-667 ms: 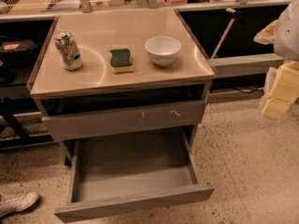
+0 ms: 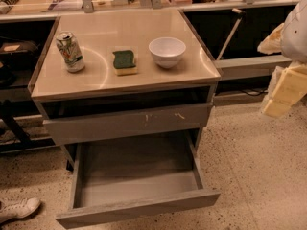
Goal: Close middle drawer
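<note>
Only the pincer has closed a little; the middle drawer (image 2: 138,178) stands pulled far out, below the scratched drawer front (image 2: 127,122). On the bench (image 2: 96,83) above sit a can (image 2: 70,51), a sponge (image 2: 124,61) and a white bowl (image 2: 167,51). The pincer (image 2: 283,92) hangs at the right edge, well apart from the drawer; its fingers are apart.

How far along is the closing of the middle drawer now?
Nothing looks done: the middle drawer is pulled far out. The end effector hangs at the right, apart from it. Left: reach its front and push it in.
</note>
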`<state>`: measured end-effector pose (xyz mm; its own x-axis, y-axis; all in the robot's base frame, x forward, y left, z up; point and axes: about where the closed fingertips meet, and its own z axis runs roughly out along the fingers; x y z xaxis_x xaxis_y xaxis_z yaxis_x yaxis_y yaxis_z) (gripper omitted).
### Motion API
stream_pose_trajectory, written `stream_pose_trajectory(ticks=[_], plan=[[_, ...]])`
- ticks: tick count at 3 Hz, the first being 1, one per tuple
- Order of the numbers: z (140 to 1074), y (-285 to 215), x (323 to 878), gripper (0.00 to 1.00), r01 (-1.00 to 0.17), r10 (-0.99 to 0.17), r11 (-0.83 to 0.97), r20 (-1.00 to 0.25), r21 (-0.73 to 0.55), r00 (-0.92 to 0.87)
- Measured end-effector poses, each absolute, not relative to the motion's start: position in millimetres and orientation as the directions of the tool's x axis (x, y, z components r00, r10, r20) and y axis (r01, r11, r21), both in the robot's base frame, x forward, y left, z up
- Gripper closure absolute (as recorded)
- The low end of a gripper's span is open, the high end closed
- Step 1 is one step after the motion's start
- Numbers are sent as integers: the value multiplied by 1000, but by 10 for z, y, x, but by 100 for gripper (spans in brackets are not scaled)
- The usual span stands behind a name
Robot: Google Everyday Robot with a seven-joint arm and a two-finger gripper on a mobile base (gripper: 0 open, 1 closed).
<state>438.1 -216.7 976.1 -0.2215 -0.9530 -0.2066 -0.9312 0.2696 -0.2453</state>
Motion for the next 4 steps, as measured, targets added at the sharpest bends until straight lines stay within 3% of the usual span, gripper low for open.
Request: stream_pose_trajectory(ticks=[3, 4], plan=[[9762, -2167, 4381, 88, -931, -953, 270, -207, -245, -222], [9761, -2167, 4381, 100, -931, -953, 270, -207, -245, -222]])
